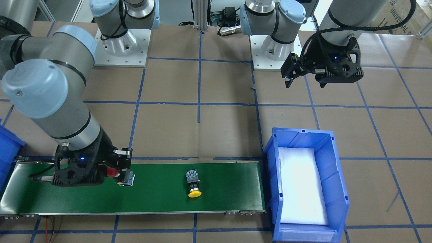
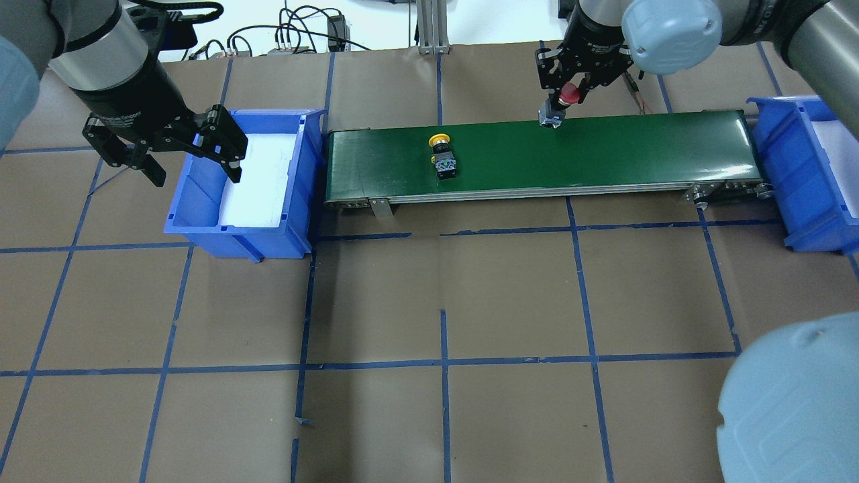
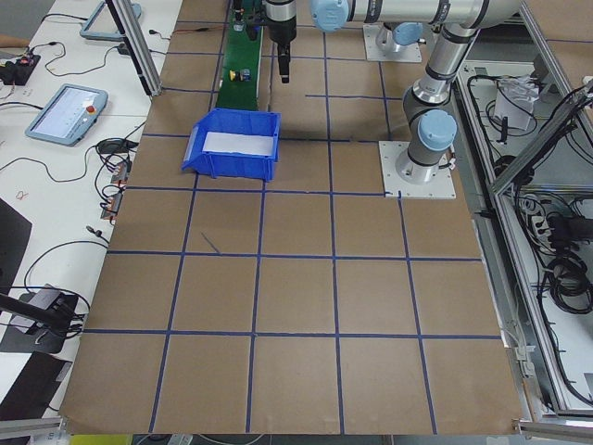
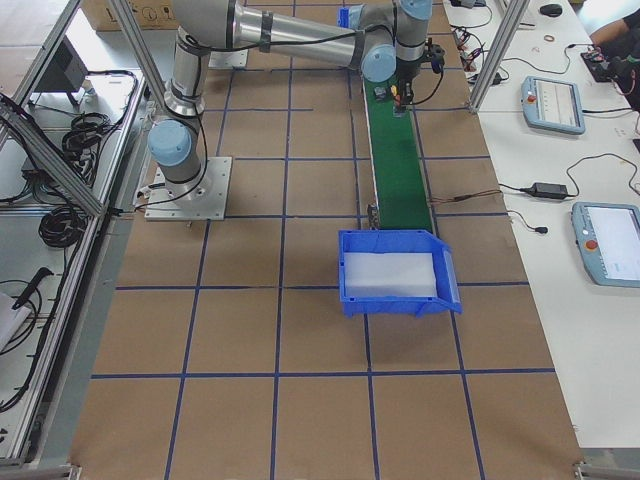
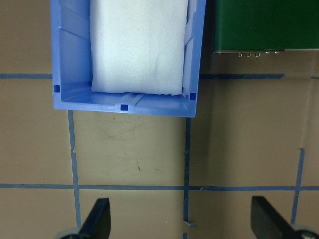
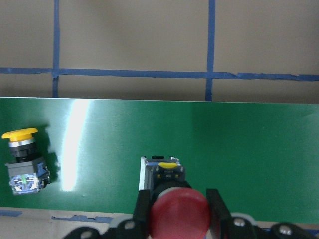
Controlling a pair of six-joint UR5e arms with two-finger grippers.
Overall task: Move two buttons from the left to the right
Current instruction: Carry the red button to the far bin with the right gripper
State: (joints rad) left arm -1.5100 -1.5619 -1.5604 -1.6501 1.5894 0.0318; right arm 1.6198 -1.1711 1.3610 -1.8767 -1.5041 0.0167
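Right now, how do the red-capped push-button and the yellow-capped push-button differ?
The red-capped push-button is clamped in the right gripper; the yellow-capped push-button lies free on its side on the green belt. The red one is nearer the belt's right end than the yellow one. Both share black-and-metal bodies.

Bench (image 2: 510,302): was brown, gridded with blue tape (image 2: 510,360).
Desk (image 4: 600,330): was white, stood beside the bench, bore pendants (image 4: 552,103).
Posts (image 4: 495,50): were bare metal.

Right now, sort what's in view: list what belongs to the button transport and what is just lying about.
Job:
red button, in the right jaws
yellow button, lying on the green belt
left blue bin
right blue bin

Lying about:
teach pendants on the side bench
power adapter beside them
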